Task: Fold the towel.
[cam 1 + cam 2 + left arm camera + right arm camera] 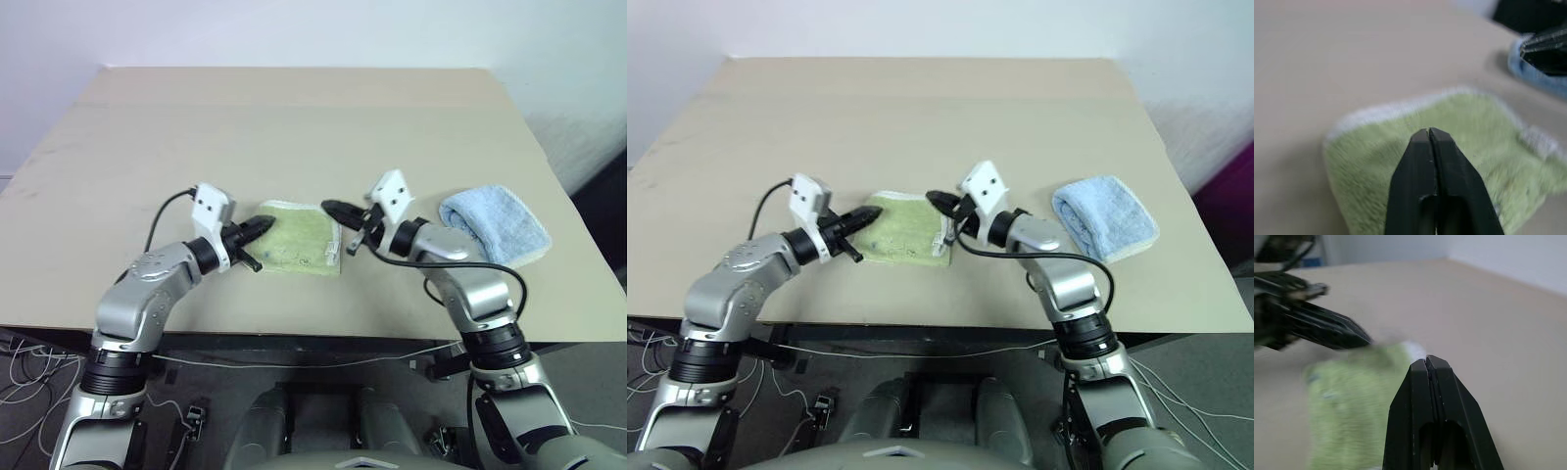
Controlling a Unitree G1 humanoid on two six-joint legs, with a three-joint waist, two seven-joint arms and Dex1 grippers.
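Two towels lie on the table (294, 117); ours is the green towel (302, 241), still lying flat in a square. The fold is not finished, so we keep both arms close to the cloth. The left gripper (265, 225) and right gripper (331, 208), both empty with fingers together, flank its far corners.

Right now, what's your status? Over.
Left gripper shut, empty, at towel's left edge. Right gripper shut, empty, at its right edge. Towel lies flat in a square on table. Blue towel off right, not in the way.
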